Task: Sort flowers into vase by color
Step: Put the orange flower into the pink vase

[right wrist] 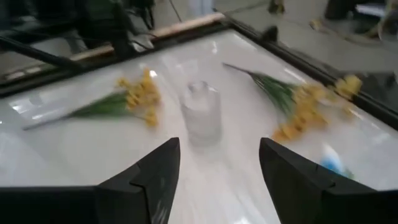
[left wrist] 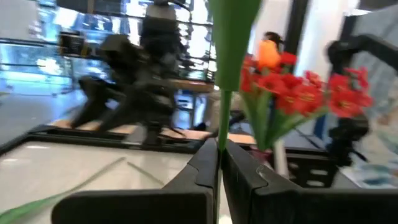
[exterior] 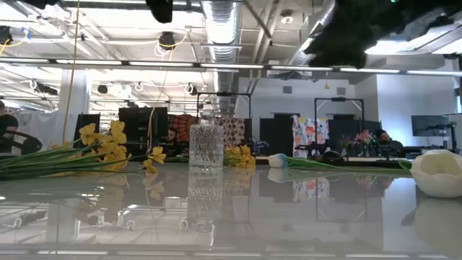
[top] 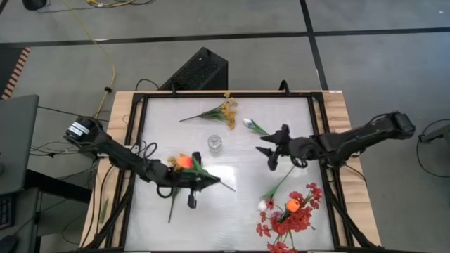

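High view: I see the left gripper [top: 191, 190] high over the table's left half, its fingers pinched on the green stem of an orange tulip bud flower [top: 184, 161]. The cut-glass vase [top: 215, 144] stands at table centre. A yellow blossom spray [top: 226, 109] lies beyond it, and the red blossom sprays [top: 292, 214] stand upright at the near right corner. The right gripper [top: 271, 153] hovers right of the vase, part open and empty.

I judge these flowers light, with springy stems and top-heavy heads; a mid-stem hold suits them, never the blossom.

Low view: this view shows the vase [exterior: 206, 148] upright and empty.

Left wrist view: here the closed fingers [left wrist: 205, 168] are seen clamping the stem.

Right wrist view: it confirms the partial gap, with the vase [right wrist: 203, 114] straight ahead.
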Tool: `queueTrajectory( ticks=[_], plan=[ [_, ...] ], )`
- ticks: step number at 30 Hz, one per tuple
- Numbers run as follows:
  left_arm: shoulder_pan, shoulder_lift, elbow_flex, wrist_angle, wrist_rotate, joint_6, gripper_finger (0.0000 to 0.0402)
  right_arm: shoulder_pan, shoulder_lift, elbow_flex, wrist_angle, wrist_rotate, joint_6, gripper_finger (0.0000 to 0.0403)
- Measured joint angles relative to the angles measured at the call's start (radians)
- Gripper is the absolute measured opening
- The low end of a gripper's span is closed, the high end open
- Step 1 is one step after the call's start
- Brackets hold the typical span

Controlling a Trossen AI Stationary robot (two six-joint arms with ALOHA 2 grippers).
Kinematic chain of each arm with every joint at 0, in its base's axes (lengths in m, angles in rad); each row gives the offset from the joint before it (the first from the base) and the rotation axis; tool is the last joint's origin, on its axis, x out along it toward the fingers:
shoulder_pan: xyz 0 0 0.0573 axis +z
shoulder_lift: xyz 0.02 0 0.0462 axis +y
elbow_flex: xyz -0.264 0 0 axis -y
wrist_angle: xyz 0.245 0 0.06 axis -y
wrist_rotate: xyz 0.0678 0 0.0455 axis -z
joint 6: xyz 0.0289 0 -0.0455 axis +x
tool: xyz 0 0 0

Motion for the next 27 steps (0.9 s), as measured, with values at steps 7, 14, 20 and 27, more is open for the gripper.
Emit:
queueTrajectory(
  ticks=[7, 14, 20, 27],
  plan=[
    [-0.041, 0.219, 0.199, -0.006, 0.172, 0.063, 0.0, -0.009, -0.152, 0.0, -0.332, 0.001, 0.166, 0.0235],
    [-0.077, 0.418, 0.527, -0.094, 0.441, 0.237, 0.0, 0.027, -0.209, 0.0, -0.466, 0.002, 0.292, 0.0228],
    [-0.092, 0.515, 0.825, -0.418, 0.453, 0.368, 0.0, 0.051, -0.197, 0.0, -0.471, 0.003, 0.301, 0.0225],
    [-0.079, 0.683, 1.143, -0.688, 0.369, 0.466, 0.0, 0.053, -0.174, 0.0, -0.467, 0.003, 0.325, 0.0225]
  ],
)
